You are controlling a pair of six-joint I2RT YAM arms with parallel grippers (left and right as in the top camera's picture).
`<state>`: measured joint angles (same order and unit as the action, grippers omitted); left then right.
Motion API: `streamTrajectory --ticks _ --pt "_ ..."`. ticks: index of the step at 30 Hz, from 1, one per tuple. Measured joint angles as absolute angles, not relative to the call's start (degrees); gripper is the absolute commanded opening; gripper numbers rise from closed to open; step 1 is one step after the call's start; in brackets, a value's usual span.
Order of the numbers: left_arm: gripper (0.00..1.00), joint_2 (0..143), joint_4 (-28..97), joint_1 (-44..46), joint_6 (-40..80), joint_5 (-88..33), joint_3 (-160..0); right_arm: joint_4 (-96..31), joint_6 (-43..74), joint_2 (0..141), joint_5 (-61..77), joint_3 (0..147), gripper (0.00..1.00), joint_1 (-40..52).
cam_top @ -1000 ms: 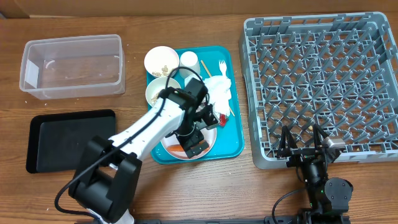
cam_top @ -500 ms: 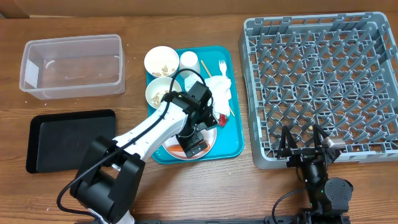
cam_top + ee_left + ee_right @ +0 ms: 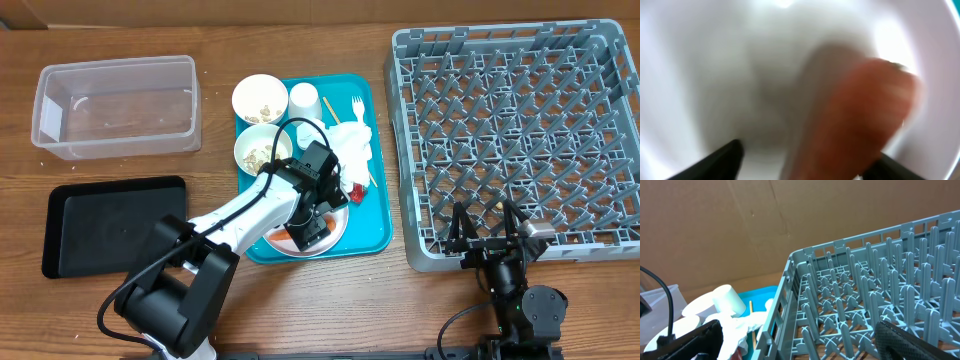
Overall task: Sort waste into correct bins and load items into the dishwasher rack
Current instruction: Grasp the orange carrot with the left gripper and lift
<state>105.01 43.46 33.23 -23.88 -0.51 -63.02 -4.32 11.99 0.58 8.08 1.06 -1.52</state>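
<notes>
Narrowing since a second ago, left tool [image 3: 313, 233] part-open astride the carrot [image 3: 855, 115], grip unclear.

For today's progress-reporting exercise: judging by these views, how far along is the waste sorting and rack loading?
Done: nothing yet; the clear tub, black tray and rack show nothing loaded.
In hand: the left gripper straddles the carrot on the plate, with no grip evident; the right gripper sits open.
Left: carrot, napkin, wrapper, scraps; bowls, cup, fork, plate.
</notes>
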Motion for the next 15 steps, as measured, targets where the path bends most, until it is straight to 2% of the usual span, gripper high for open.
streamTrajectory --ticks 5,12,14,15 --pt "0.45 105.01 41.04 33.23 -22.9 -0.64 -62.98 -4.32 11.99 0.58 8.08 1.06 1.0 -1.52" --pt "0.43 105.01 40.07 33.23 -22.44 -1.02 -62.96 -4.32 11.99 0.58 8.05 1.06 1.0 -1.5" --pt "0.36 105.01 40.1 33.23 -22.44 -1.06 -62.96 -4.32 11.97 0.58 8.08 1.06 1.0 -1.5" --pt "0.27 105.01 40.12 33.23 -22.41 -1.04 -62.96 -4.29 11.99 0.58 8.08 1.06 1.0 -1.52"
